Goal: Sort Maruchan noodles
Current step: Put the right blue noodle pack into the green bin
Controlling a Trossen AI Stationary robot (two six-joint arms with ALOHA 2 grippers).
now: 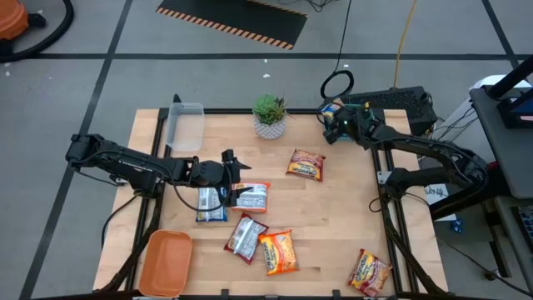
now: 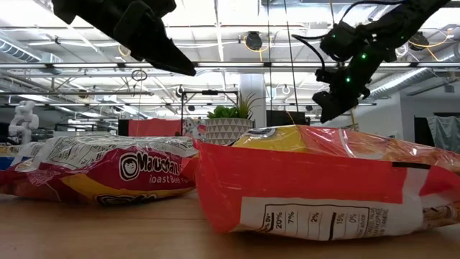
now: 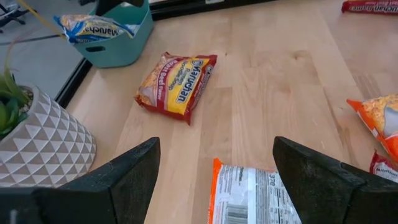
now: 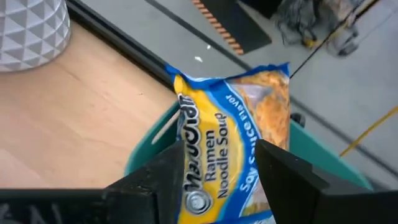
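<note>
Closest to the low camera lies an orange-red noodle packet, flat on the bench with its nutrition panel facing the lens, and a red-and-yellow roast beef packet just beside it. From above, the loose packets are scattered over the wood: a blue-white packet and a white-and-orange packet side by side under the left arm, a red-silver packet and an orange packet nearer the front edge, another roast beef packet toward the back, and one more at the front right corner. The left end effector hovers high above the white-and-orange packet with its fingers spread wide and empty, which reads as lining up for the next pick. The right end effector sits over the teal tray at the back right corner, just inside the bench edge; a blue-and-yellow packet lies between its parted fingers, nearly level, across the top of the tray. Whether the fingers still pinch it I cannot tell; the pose suggests a release into the tray, the likely bin for blue wrappers. A clear tray and an orange tray wait at the left side, presumably for other colours, and a potted plant stands at the back.
</note>
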